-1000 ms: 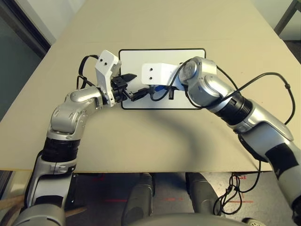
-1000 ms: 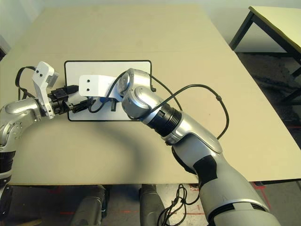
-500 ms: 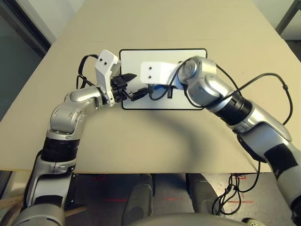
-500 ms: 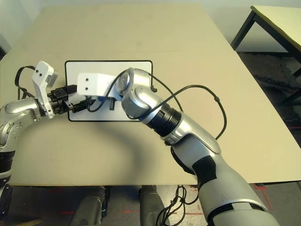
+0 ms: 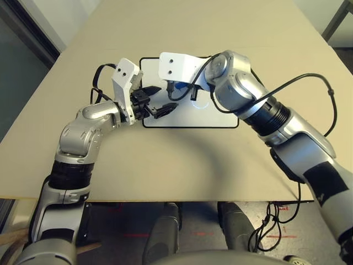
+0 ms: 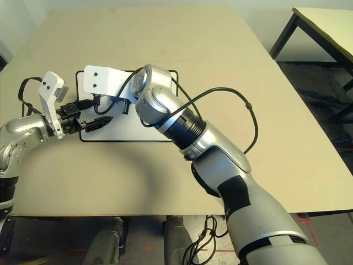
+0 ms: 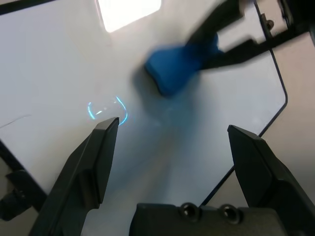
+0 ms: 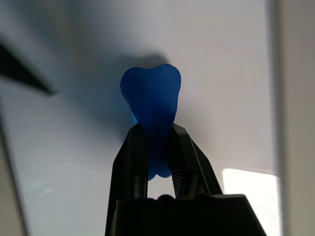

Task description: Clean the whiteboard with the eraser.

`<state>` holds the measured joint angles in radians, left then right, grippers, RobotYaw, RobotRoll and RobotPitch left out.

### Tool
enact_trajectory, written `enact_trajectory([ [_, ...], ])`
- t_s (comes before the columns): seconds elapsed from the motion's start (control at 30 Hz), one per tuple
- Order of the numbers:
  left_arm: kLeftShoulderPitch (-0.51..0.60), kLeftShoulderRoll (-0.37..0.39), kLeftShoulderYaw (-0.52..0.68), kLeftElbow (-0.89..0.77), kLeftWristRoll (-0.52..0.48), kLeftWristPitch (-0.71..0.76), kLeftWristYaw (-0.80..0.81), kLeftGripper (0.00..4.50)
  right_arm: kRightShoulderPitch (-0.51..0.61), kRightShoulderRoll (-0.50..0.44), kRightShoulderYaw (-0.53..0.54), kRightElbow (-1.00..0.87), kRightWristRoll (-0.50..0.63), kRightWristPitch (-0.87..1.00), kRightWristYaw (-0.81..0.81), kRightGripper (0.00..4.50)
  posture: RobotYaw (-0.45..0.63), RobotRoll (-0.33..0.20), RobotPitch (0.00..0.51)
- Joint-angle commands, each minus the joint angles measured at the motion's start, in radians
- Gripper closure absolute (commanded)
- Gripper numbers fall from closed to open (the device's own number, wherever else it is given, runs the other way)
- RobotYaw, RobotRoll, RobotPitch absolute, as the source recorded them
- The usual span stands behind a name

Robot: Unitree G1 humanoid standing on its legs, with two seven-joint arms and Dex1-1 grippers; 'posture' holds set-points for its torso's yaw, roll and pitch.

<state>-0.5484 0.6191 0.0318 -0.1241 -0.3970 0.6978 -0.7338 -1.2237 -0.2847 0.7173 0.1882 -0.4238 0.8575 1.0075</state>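
The whiteboard (image 5: 212, 115) lies flat on the table, white with a thin black frame. My right gripper (image 8: 157, 132) is shut on the waist of the blue eraser (image 8: 150, 103), whose end rests on the board's surface near its far left part. In the left wrist view the eraser (image 7: 178, 64) sits ahead of my left gripper (image 7: 173, 127), which stands open over the board's left side, a little apart from the eraser. My left gripper (image 5: 159, 100) holds nothing. Part of the board's far edge is hidden behind my right wrist.
The tan table (image 5: 176, 165) spreads wide around the board. A black cable (image 5: 309, 83) loops from my right forearm over the table's right side. A second table (image 6: 325, 22) stands beyond on the right.
My right arm has swept the eraser from the board's middle toward its far left part. My left gripper has stayed in place, open.
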Motion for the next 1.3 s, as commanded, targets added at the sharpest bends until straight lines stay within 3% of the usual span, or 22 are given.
enact_trajectory([
  [0.03,0.010,0.005,-0.003,-0.010,0.001,0.003,-0.003,0.00,0.029,-0.020,0.051,-0.070,-0.011,0.021,0.050,3.93,0.02,0.000,0.181],
  [0.4,0.006,0.001,-0.003,-0.004,0.003,-0.001,0.001,0.00,-0.092,0.075,-0.050,0.120,0.006,-0.050,-0.059,3.93,0.02,0.000,0.177],
  [0.73,0.020,-0.001,0.004,-0.012,0.001,0.001,0.008,0.00,-0.045,0.051,0.002,0.050,-0.015,-0.039,0.013,3.93,0.03,0.000,0.174],
  [1.3,-0.014,0.053,0.037,0.040,0.005,0.007,0.002,0.00,-0.069,0.051,-0.009,0.117,-0.025,-0.082,0.000,3.93,0.03,0.000,0.167],
])
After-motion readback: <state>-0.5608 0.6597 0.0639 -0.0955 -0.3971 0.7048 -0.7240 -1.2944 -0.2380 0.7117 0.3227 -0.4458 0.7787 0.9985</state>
